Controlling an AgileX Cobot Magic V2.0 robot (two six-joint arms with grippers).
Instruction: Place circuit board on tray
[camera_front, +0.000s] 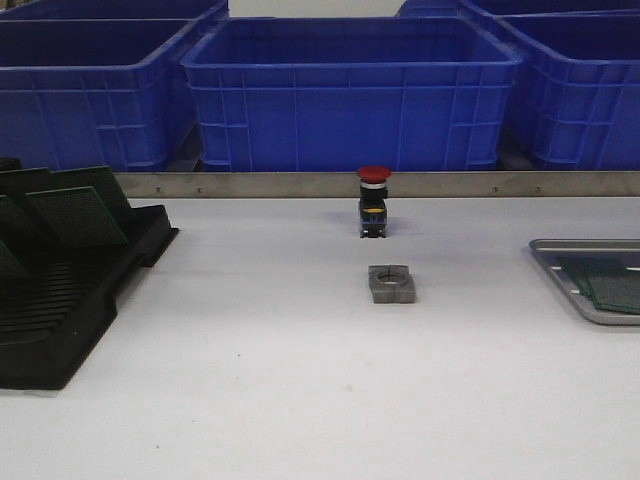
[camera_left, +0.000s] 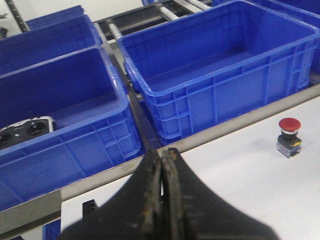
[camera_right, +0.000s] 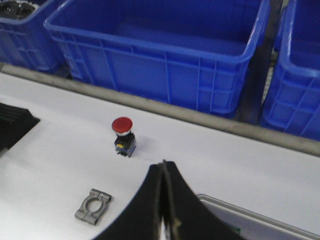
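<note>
A silver-grey metal tray (camera_front: 552, 258) lies at the table's right edge with a green circuit board (camera_front: 608, 285) lying flat in it. Its rim also shows in the right wrist view (camera_right: 250, 214), behind my right gripper. Several more green circuit boards (camera_front: 75, 215) stand in a black slotted rack (camera_front: 60, 330) at the left. Neither gripper shows in the front view. My left gripper (camera_left: 163, 152) is shut and empty, above the table near the steel rail. My right gripper (camera_right: 163, 164) is shut and empty, above the table beside the tray.
A red emergency button (camera_front: 373, 200) stands mid-table by the rail; it also shows in both wrist views (camera_left: 289, 136) (camera_right: 123, 135). A grey metal clamp block (camera_front: 391, 283) lies in front of it. Big blue bins (camera_front: 350, 90) line the back behind a steel rail (camera_front: 300, 184).
</note>
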